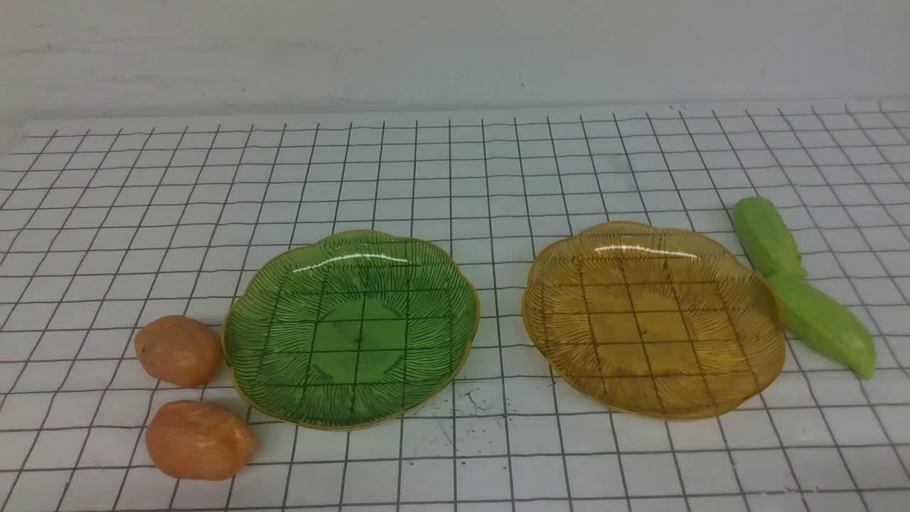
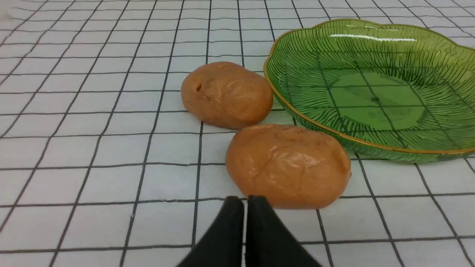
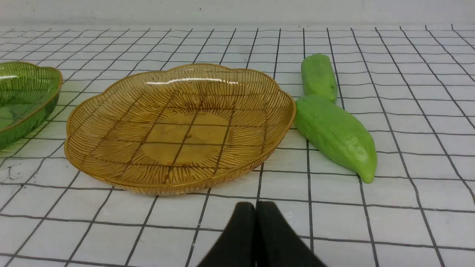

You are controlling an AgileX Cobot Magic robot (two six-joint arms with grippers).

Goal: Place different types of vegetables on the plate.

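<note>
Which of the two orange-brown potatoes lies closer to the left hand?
The nearer potato, just ahead of the shut left hand and closest to the robot in the front view. The farther potato sits behind it, beside the green plate.

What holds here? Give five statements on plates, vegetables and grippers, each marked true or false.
1. The green plate and amber plate are empty. True.
2. Both potatoes lie beside the amber plate. False: they lie left of the green plate.
3. Both cucumbers lie right of the amber plate. True.
4. The left gripper grips a potato. False: it is shut on nothing.
5. The right gripper is open. False: it is shut.
</note>
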